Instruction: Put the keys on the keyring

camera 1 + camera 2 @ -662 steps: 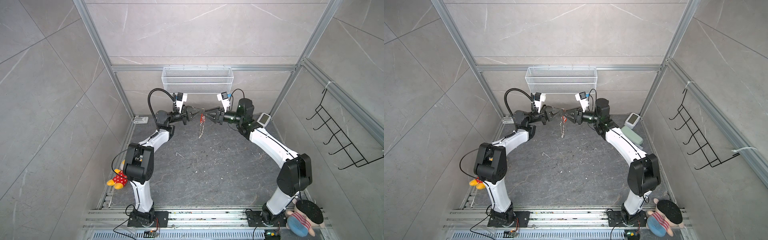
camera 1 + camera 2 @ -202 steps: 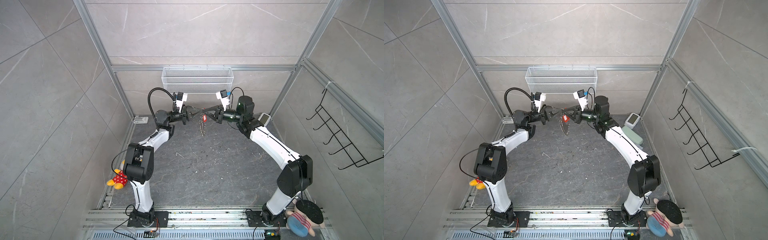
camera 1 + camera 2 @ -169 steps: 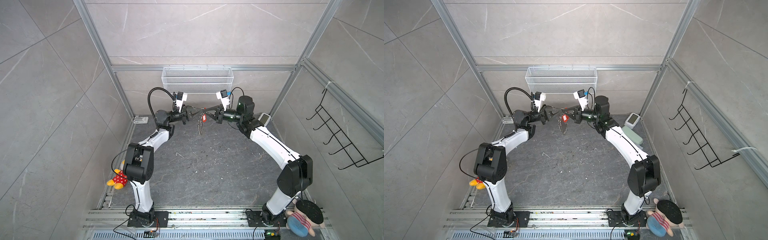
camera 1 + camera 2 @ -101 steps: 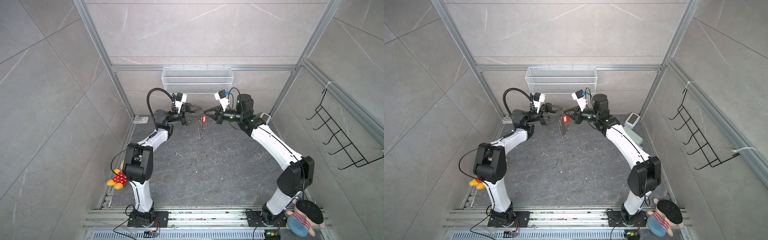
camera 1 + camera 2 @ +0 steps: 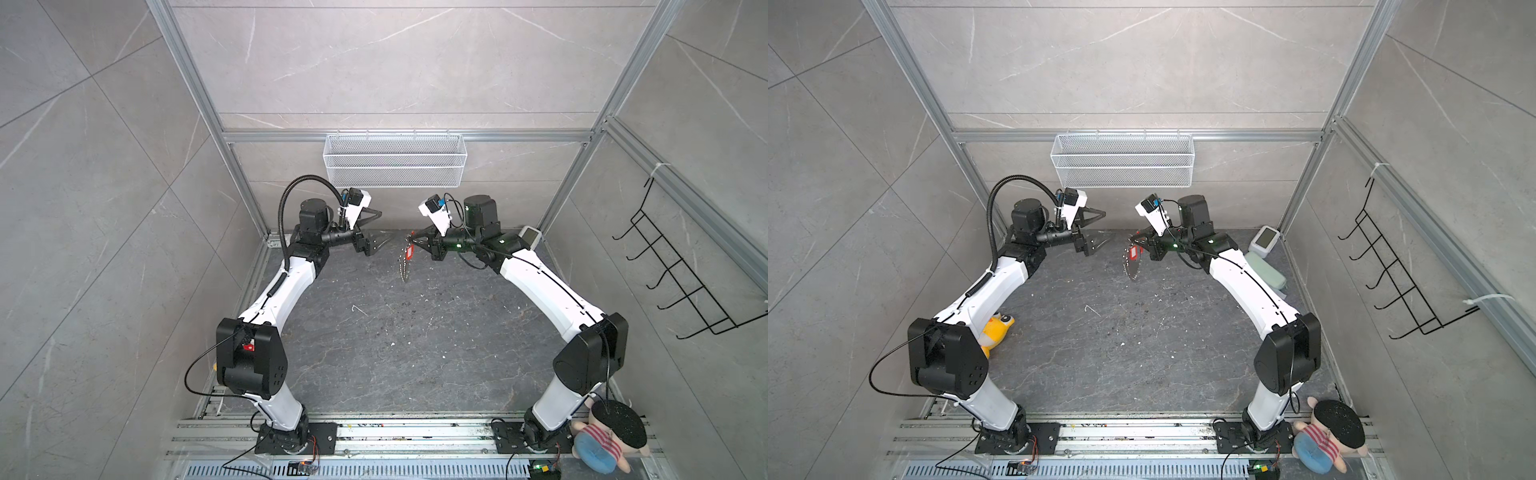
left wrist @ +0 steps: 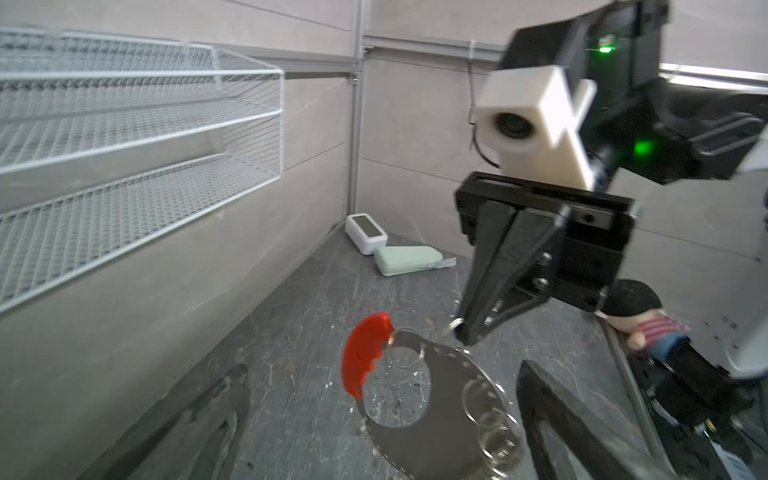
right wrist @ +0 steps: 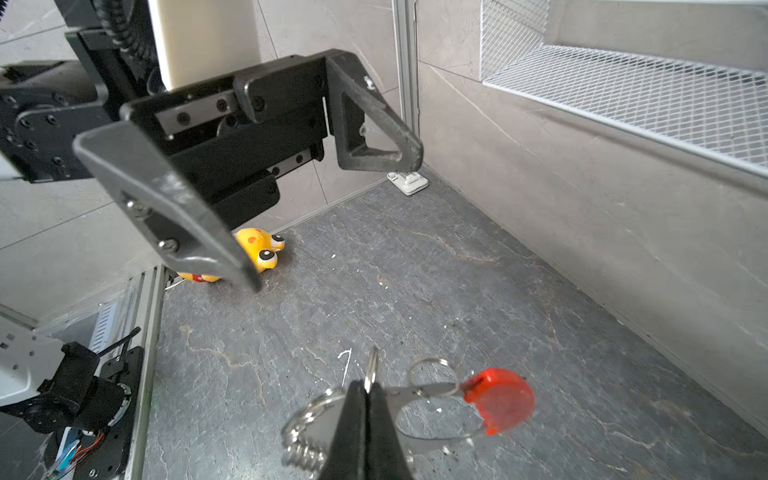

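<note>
The right gripper (image 5: 412,238) is pinched shut on one of the small silver loops at the top of the keyring (image 5: 402,268). The grey band hangs down from its tips above the dark floor (image 5: 395,340), clear of it. The keys (image 5: 410,252) show in both top views as a small red tag with a white window, lying against the band just below those tips; which loop carries it is too small to tell. The left gripper (image 5: 379,229) stands wide open and empty, near the band but apart from it, facing the right gripper below the wire basket (image 5: 395,166).
</note>
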Robot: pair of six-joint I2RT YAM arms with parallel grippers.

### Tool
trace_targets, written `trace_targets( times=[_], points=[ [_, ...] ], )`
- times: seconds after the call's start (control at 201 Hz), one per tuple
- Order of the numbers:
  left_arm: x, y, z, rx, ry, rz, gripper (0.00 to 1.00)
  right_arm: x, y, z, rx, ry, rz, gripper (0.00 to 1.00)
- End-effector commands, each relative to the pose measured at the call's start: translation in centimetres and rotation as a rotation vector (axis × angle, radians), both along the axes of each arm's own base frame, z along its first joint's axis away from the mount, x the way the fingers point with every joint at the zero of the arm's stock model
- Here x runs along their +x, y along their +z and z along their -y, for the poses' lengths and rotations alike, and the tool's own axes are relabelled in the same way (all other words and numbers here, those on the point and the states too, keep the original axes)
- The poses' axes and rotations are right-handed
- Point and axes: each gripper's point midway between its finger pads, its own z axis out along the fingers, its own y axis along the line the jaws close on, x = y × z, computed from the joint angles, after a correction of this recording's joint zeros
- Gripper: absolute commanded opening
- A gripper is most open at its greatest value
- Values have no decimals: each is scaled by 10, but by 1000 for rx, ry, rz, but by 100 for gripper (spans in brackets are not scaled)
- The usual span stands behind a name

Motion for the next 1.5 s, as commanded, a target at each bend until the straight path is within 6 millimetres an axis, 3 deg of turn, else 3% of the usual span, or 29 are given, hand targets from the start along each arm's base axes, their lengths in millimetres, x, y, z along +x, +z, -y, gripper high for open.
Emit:
trace_targets(
  times=[0.0,0.139,0.254,0.314,0.383,0.583,0.692,0.971,1.494],
  points=[
    [40,-8,-41,9,326,-216,100,-5,23,-3,17,24,71,0],
    [36,-1,-54,-75,258,-273,100,-7,24,-5,30,41,68,0],
    [29,6,-60,-172,202,-211,100,-8,23,-9,42,75,50,0],
    [21,7,-52,-165,122,-208,83,-11,24,-11,46,97,41,0],
    [14,10,-42,-166,22,-221,55,-16,23,-16,54,145,14,0],
    [-6,-2,-11,-122,-135,-106,40,-20,20,-23,40,227,-74,0],
    [-15,-6,-2,-105,-173,-40,38,-19,18,-25,43,236,-84,0],
    [-29,-3,10,-119,-291,-81,34,-17,17,-28,62,243,-90,0],
    [-39,-1,27,-130,-373,-134,32,-15,20,-36,85,260,-97,0]
  ],
)
